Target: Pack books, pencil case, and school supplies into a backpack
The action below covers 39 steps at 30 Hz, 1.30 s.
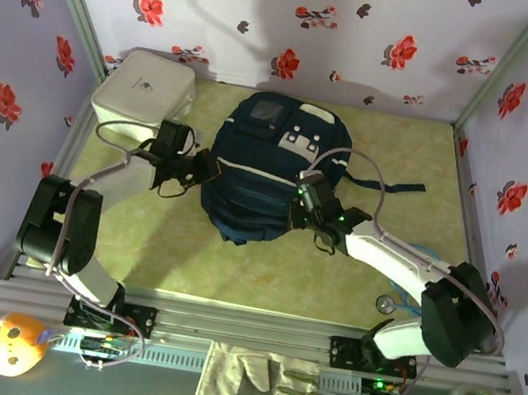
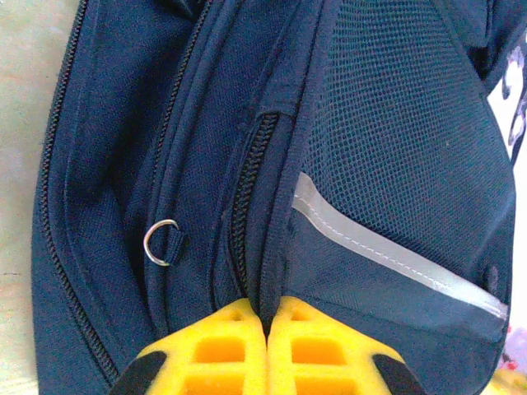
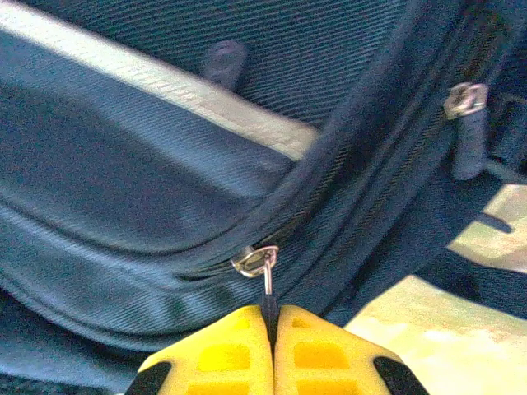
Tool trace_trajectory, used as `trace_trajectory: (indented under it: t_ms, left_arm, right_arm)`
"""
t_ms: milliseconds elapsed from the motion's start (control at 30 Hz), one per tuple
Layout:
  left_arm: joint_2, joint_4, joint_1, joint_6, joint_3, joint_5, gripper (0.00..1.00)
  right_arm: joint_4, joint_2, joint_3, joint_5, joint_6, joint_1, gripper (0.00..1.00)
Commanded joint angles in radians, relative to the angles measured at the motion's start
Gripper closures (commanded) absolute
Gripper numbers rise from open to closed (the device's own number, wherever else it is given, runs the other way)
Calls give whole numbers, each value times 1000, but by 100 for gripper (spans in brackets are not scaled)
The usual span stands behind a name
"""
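1. The green-topped table carries everything, with floral walls around it.
2. The backpack lies flat near the table's middle, its navy fabric bulging between the two arms.
3. A white square box sits at the far left corner, just beside the backpack.
4. The left gripper meets the backpack's left side; its yellow fingers are pressed together on a fold of fabric next to a zipper track.
5. The right gripper sits at the backpack's right side, fingers clamped together on the zipper pull.
6. A pale stripe runs diagonally across the backpack below a mesh panel.
7. The zipper pull hangs from a metal slider on a curved zipper line.
8. A small metal ring hangs from a fabric loop on the backpack.
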Motion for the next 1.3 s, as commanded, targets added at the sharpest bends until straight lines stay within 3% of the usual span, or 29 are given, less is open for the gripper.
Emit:
trace_trajectory:
  t_ms: [0, 333, 500, 633, 800, 833, 900, 967, 1133, 1233, 1267]
  left_arm:
    - [-42, -151, 19, 141, 48, 0, 100]
    - [-2, -258, 19, 270, 109, -2, 100]
    - [13, -260, 18, 264, 121, 38, 100]
    - [16, -258, 18, 261, 124, 40, 100]
    - [0, -239, 15, 233, 131, 41, 100]
    - [-11, -238, 15, 226, 132, 41, 94]
    - [-48, -236, 15, 206, 137, 21, 68]
    - [-93, -227, 16, 183, 134, -12, 52]
    - [-236, -206, 31, 154, 92, -169, 34]
    - [-343, -195, 46, 154, 23, -348, 17]
    - [-383, -186, 55, 157, -10, -412, 12]
  right_arm:
    - [10, -15, 5, 78, -33, -55, 100]
    - [70, 41, 44, -42, -26, -142, 100]
    - [75, 66, 75, -52, -24, -175, 100]
    - [52, 105, 103, -43, 73, -211, 100]
    - [71, 92, 80, -65, 140, -217, 85]
    - [73, 71, 73, -70, 142, -217, 79]
    - [78, 1, 55, -75, 141, -217, 61]
    - [84, -72, 36, -64, 128, -217, 47]
    - [59, -241, -12, 91, 88, -221, 22]
    - [66, -327, -66, 255, 60, -228, 1]
    - [74, -351, -86, 305, 48, -235, 1]
